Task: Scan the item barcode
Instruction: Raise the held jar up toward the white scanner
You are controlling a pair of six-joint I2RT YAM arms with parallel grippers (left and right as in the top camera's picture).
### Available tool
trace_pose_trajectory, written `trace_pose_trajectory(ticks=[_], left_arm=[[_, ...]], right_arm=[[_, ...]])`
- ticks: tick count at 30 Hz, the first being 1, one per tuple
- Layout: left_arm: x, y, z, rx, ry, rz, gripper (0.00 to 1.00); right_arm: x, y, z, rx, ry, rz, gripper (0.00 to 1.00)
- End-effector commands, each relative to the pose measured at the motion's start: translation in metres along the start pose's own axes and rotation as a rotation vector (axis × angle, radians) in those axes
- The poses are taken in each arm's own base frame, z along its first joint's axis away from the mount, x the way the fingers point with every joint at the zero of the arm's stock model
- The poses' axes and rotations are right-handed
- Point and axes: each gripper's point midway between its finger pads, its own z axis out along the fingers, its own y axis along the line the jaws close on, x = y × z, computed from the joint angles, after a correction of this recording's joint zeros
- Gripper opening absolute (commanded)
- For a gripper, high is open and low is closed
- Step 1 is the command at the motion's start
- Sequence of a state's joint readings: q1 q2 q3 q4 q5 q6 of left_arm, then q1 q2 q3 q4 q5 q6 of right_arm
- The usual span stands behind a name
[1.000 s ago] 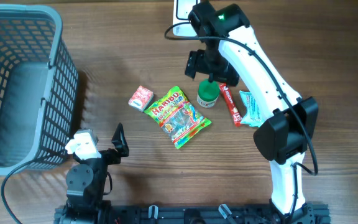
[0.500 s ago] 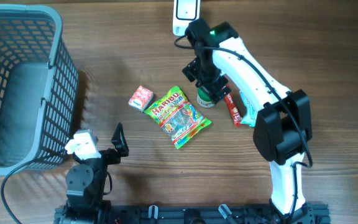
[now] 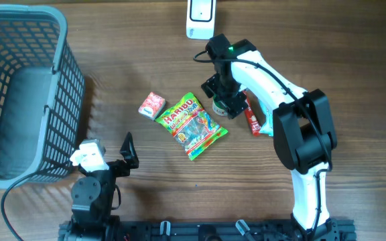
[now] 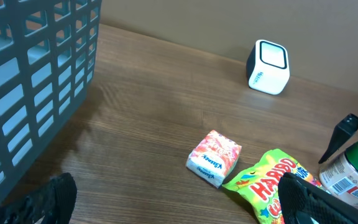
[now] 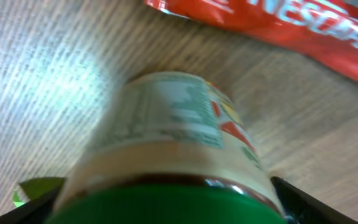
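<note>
Green-lidded and upright, the jar (image 4: 352, 171) stands near the desk's (image 3: 112, 67) middle, directly beneath the right gripper (image 3: 224, 99), whose wide-spread jaws straddle its lid from above, while the left gripper (image 3: 127, 152), likewise spread wide, sits well apart by the near edge.

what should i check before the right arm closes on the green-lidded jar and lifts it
1. Jar between the right gripper fingers: ok, one finger shows on each side in the right wrist view.
2. Jar upright, lid on top: ok.
3. Fingers touching the jar: cannot tell, the close view is blurred.
4. Neighbours apart from the jar: cannot tell, red Nescafe stick and Haribo bag lie right beside it.
5. Scanner located: ok, at the table's far edge.
6. Left gripper out of the way: ok, open beside the basket.
</note>
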State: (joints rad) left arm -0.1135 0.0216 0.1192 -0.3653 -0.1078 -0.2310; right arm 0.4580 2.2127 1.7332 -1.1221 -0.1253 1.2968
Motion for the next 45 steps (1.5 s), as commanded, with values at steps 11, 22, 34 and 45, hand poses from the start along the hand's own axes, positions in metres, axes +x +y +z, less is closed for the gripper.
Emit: trace_pose_trajectory(ticks=[11, 22, 34, 45], left_arm=[[0.003, 0.000, 0.001, 0.000, 0.002, -0.011, 1.00], [0.002, 0.000, 0.001, 0.000, 0.002, -0.011, 1.00], [0.003, 0.000, 0.001, 0.000, 0.002, -0.011, 1.00], [0.003, 0.000, 0.001, 0.000, 0.002, -0.011, 1.00]], right_arm=[[0.010, 0.002, 0.009, -0.042, 0.096, -0.302, 0.70], [0.079, -0.011, -0.185, -0.374, 0.288, -0.817, 0.72], [0.015, -0.029, -0.301, -0.421, -0.494, -0.706, 0.72], [-0.080, 0.139, -0.249, -0.477, -1.019, -0.788, 0.71]])
